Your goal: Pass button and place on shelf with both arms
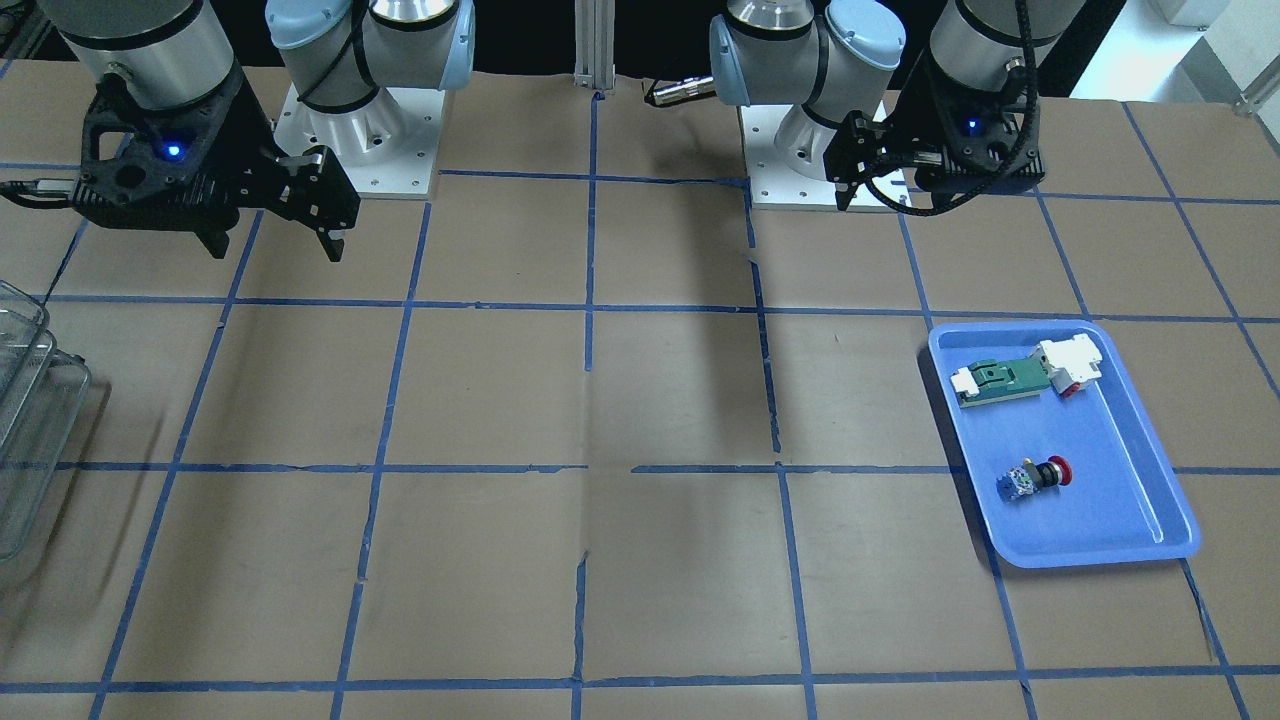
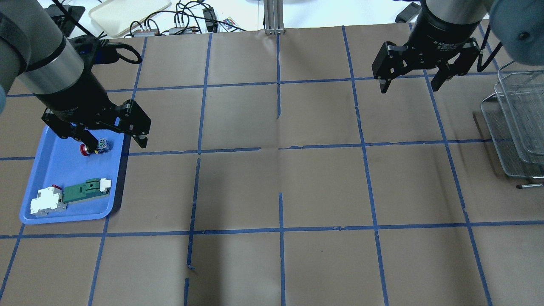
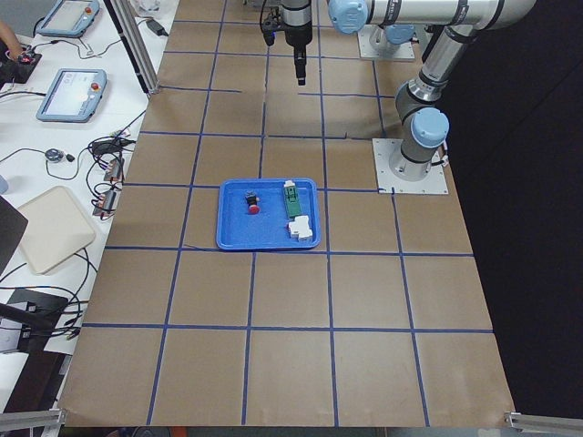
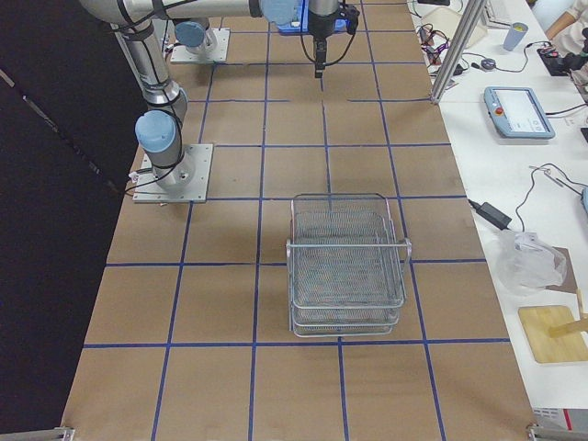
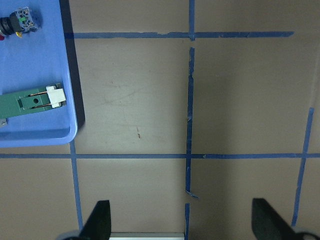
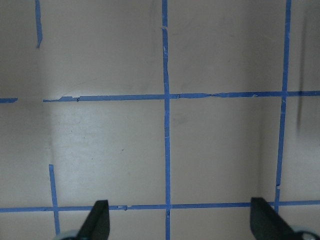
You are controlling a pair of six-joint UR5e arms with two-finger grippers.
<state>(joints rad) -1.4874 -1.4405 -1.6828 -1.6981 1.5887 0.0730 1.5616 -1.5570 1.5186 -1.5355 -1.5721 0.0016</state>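
The button (image 1: 1035,478), with red cap and blue-grey block, lies on its side in the blue tray (image 1: 1150,440). It also shows in the overhead view (image 2: 94,147) and at the top left of the left wrist view (image 5: 17,21). My left gripper (image 2: 117,143) is open and empty, high above the table near the tray's edge. My right gripper (image 2: 409,87) is open and empty, held high on the other side. The see-through tiered shelf (image 2: 518,123) stands at the table's right end, also in the exterior right view (image 4: 347,266).
A green-and-white flat module (image 1: 1010,378) with a white-red end block lies in the same tray, beside the button. Brown paper with blue tape lines covers the table (image 2: 280,178). Cables and a beige tray (image 2: 127,12) lie beyond the far edge.
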